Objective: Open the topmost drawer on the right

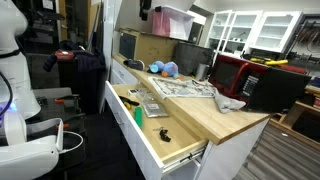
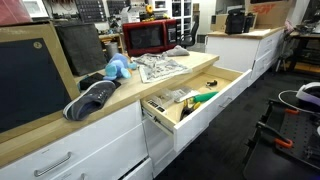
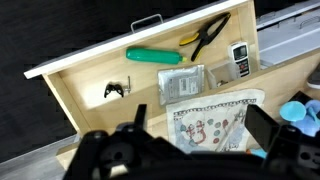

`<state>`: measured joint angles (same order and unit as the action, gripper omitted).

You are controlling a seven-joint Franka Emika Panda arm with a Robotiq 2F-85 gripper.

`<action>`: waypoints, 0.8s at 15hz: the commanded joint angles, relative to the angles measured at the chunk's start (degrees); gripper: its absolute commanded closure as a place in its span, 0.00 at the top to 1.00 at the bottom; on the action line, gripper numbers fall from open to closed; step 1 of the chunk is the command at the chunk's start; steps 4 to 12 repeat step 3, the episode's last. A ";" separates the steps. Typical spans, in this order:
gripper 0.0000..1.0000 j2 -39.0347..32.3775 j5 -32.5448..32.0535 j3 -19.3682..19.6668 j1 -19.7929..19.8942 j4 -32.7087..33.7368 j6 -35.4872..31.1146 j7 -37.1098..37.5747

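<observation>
The topmost drawer is pulled far out from under the wooden countertop in both exterior views (image 1: 178,152) (image 2: 216,98). In the wrist view its white front panel (image 3: 100,50) with a small metal handle (image 3: 147,22) lies at the top. Its pale interior holds a green-handled tool (image 3: 153,56), pliers (image 3: 208,35), a calculator-like device (image 3: 239,60), a silver packet (image 3: 182,84) and a small black item (image 3: 116,90). My gripper (image 3: 200,125) is open and empty, high above a printed cloth (image 3: 212,118) on the counter, apart from the drawer. The gripper is at the top edge of the first exterior view and out of view in the second.
On the countertop (image 1: 225,120) lie the printed cloth (image 2: 160,66), a blue soft toy (image 1: 165,69) (image 2: 118,68), a dark shoe (image 2: 90,98) and a red microwave (image 1: 240,75) (image 2: 150,37). Closed white drawers (image 2: 70,155) sit beside the open one. Dark floor runs in front of the cabinet.
</observation>
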<state>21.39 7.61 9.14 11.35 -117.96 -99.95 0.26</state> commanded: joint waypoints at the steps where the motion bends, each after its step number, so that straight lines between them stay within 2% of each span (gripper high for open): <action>1: 1.00 -0.05 -0.20 0.57 -0.72 0.20 0.15 0.15; 12: 1.00 -0.05 -0.20 0.56 -0.77 0.20 0.17 0.15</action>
